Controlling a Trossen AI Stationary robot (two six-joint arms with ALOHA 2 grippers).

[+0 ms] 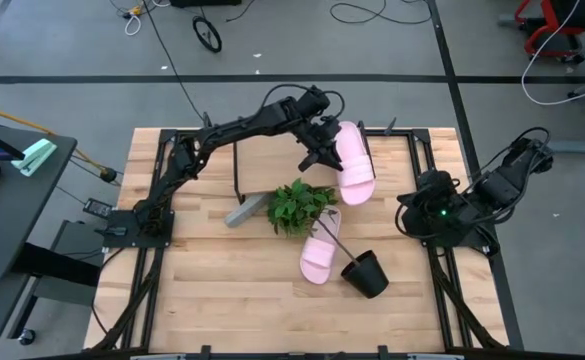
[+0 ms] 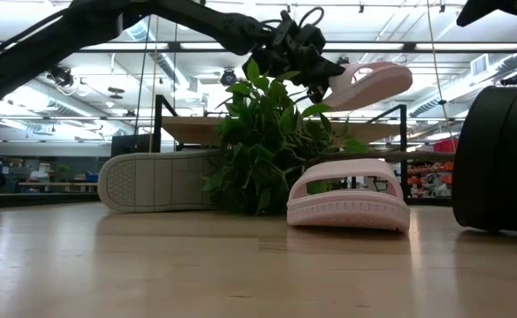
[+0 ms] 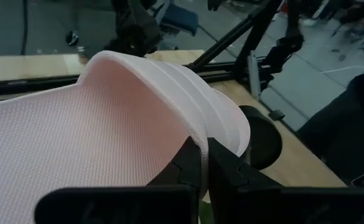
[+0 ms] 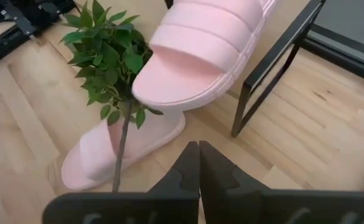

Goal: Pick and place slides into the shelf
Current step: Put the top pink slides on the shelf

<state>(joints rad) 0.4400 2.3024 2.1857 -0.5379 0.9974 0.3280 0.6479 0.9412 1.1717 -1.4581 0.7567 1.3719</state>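
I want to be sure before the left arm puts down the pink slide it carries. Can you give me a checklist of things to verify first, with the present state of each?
1. Grip: left pincer is shut on the edge of the carried pink slide: ok.
2. Height: in the low view the carried slide hangs above the shelf plank: ok.
3. Free spot on the shelf: the high view shows its top bare: ok.
4. Right pincer is shut, at the table's right edge, out of the way: ok.
5. Other slides: second pink slide and grey slide lie on the table beside the plant: not ok.
6. Black pot lies tipped over: not ok.
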